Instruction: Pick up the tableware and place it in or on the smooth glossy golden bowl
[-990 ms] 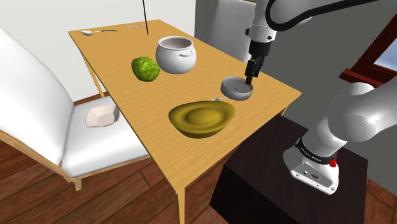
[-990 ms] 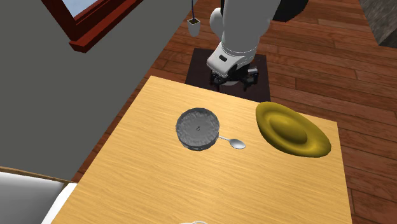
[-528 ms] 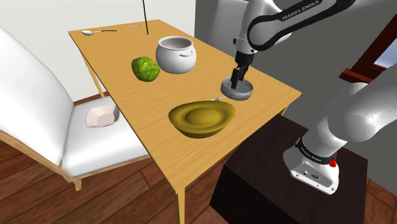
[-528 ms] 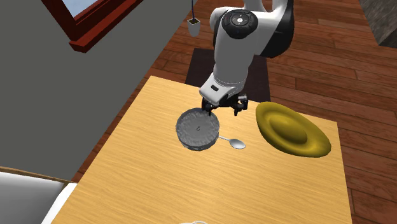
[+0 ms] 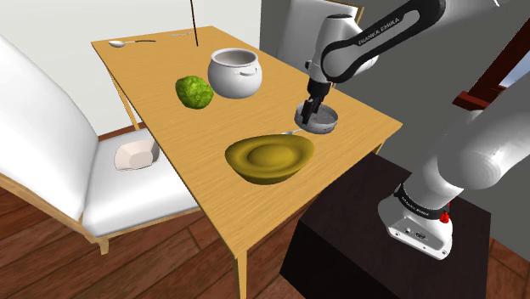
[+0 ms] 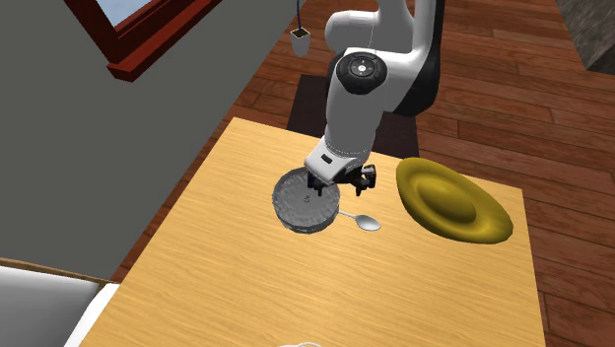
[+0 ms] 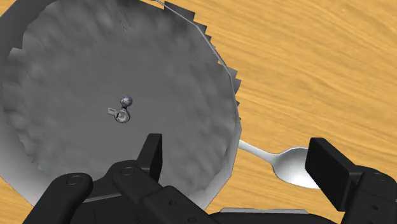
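gripper (image 7: pixel 238 153) low at grey dish (image 7: pixel 95 76) | jaws spread, straddling dish rim, pinching nothing | one finger over dish inside, other above spoon (image 7: pixel 286 162) | dish flat on table (image 6: pixel 296 286), spoon just beside, golden bowl (image 6: pixel 451 200) near, apart

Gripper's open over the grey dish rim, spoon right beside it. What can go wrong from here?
1. The open gripper straddles the grey dish rim, one finger inside and one outside over the spoon. The spoon's handle runs up to that rim, so closing may pinch or knock the spoon too.
2. A pinch on one side of the rim could let the dish tilt or slip when lifted.
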Tool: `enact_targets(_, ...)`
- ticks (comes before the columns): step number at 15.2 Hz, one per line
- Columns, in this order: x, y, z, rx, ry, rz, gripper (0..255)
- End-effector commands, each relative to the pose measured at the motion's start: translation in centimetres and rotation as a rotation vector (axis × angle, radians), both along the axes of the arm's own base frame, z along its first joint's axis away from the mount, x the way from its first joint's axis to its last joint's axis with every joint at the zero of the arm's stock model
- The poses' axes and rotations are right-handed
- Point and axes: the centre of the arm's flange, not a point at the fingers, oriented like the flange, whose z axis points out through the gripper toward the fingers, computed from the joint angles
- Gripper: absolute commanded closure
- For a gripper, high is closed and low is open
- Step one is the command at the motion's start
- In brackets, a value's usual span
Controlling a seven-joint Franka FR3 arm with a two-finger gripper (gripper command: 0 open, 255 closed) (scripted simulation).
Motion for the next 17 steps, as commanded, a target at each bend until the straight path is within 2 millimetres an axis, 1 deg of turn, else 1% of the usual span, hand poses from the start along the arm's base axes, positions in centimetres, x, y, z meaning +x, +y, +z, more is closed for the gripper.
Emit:
enact_targets(1,0.04,0.09,-1.38,0.000,-0.001,0.000,0)
enact_targets(9,0.04,0.09,-1.38,0.000,-0.001,0.000,0)
enact_targets(10,0.04,0.09,-1.38,0.000,-0.001,0.000,255)
enact_targets(17,0.04,0.10,-1.37,0.000,-0.001,0.000,255)
